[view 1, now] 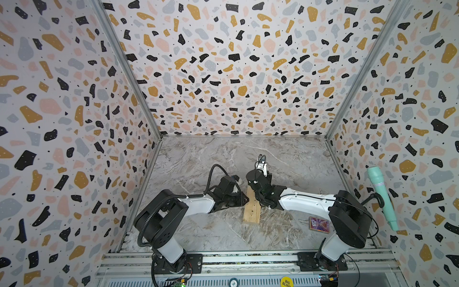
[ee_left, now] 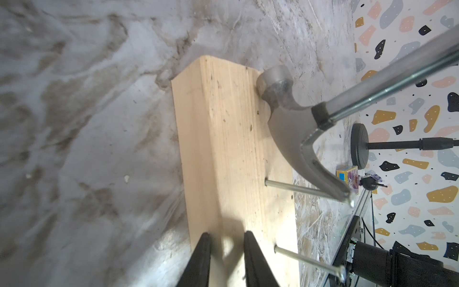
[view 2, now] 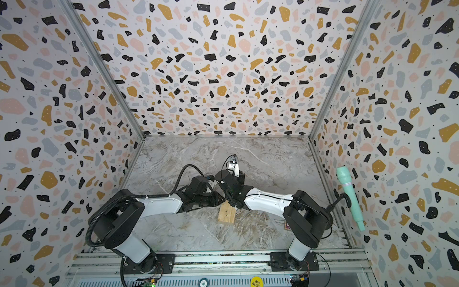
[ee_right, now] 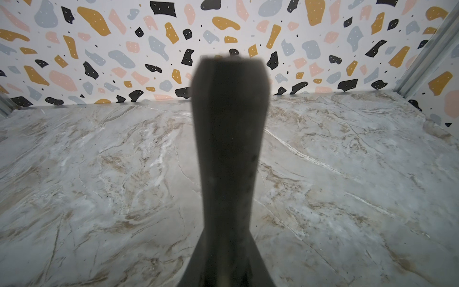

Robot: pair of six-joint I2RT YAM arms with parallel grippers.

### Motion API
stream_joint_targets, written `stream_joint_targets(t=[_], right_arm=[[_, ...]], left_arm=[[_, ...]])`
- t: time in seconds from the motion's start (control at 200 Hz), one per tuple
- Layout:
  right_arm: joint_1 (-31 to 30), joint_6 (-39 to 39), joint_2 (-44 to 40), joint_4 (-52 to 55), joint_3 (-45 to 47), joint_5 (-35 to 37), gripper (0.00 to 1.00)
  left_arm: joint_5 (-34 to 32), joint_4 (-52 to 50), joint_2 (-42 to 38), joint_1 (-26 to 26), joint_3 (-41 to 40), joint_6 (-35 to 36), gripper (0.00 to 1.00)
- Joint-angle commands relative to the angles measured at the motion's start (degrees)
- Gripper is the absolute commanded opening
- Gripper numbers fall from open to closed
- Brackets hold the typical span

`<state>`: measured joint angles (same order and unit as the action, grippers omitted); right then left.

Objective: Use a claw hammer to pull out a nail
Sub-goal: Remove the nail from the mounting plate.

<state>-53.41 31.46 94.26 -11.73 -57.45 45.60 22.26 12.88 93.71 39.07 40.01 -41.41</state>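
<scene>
A pale wooden block (ee_left: 231,149) lies on the marble table, seen in both top views (view 1: 252,211). Two long nails stick out of its face. The claw hammer (ee_left: 293,119) has its silvery head beside the block, and its forked claw tips sit at the head of one nail (ee_left: 298,188). The other nail (ee_left: 310,261) stands free. My right gripper (ee_right: 228,273) is shut on the hammer's black handle (ee_right: 228,149), which hides its fingers. My left gripper (ee_left: 227,234) has its jaws a little apart, with the fingertips (ee_left: 203,258) against the block near the free nail and nothing between them.
A mint-green cylinder (view 1: 381,196) hangs at the right wall on a black stand (ee_left: 360,144). A small colourful box (view 1: 319,225) lies at the front right of the table, also in the left wrist view (ee_left: 347,176). Both arms meet over the block mid-table.
</scene>
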Motion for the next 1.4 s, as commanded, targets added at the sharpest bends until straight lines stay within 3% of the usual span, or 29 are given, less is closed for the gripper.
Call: stream_joint_targets(t=[0.0,0.911,1.196,1.392], right_arm=[[-0.12,2.11,-0.21,7.00,-1.16,-5.76,0.00],[2.96,5.28,2.89,19.67,-8.14,-15.20,0.00],[2.75,2.77,1.43,15.50,-3.67,-7.85,0.00],[1.24,-1.68,1.24,11.42,-1.27,0.88,0.00]], left_arm=[[-2.04,-7.00,2.51,0.15,-1.78,0.22,0.25],[-2.07,-7.07,2.62,0.13,-1.76,0.22,0.25],[-2.03,-6.91,2.64,0.14,-1.88,0.11,0.25],[-1.90,-6.82,2.70,0.17,-1.89,0.14,0.25]])
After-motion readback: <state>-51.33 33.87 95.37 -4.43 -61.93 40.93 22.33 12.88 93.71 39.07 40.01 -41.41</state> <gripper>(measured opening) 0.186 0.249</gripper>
